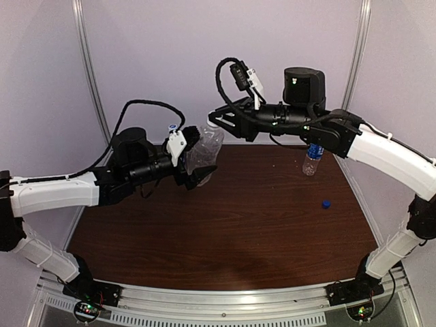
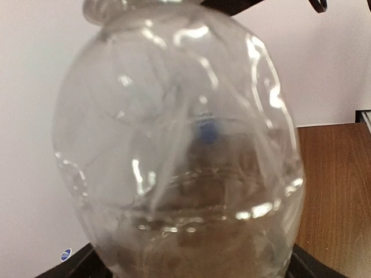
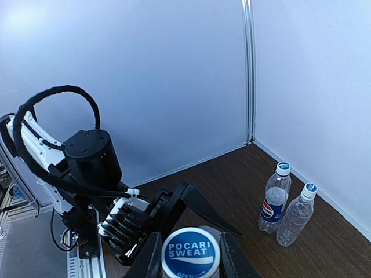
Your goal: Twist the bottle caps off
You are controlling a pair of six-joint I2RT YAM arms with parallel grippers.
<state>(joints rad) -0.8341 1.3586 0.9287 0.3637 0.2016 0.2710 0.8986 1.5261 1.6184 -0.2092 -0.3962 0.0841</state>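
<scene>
My left gripper [image 1: 197, 167] is shut on a plain clear bottle [image 1: 206, 146] and holds it tilted in the air above the table's back left. The bottle fills the left wrist view [image 2: 179, 150], with the gripper [image 2: 191, 267] clamped round its lower body. My right gripper [image 1: 216, 121] is shut on that bottle's cap. In the right wrist view the white cap [image 3: 190, 253] has a blue "Pocari Sweat" centre and sits between the two fingers [image 3: 148, 259]. A solid dark blue cap [image 1: 326, 203] lies loose on the table at the right.
A blue-labelled bottle [image 1: 313, 159] stands at the back right, its top hidden by my right arm. A capped Pepsi bottle [image 3: 274, 200] and a capped plain clear bottle [image 3: 297, 215] stand together by the back wall. The brown table [image 1: 225, 231] has walls behind and at both sides.
</scene>
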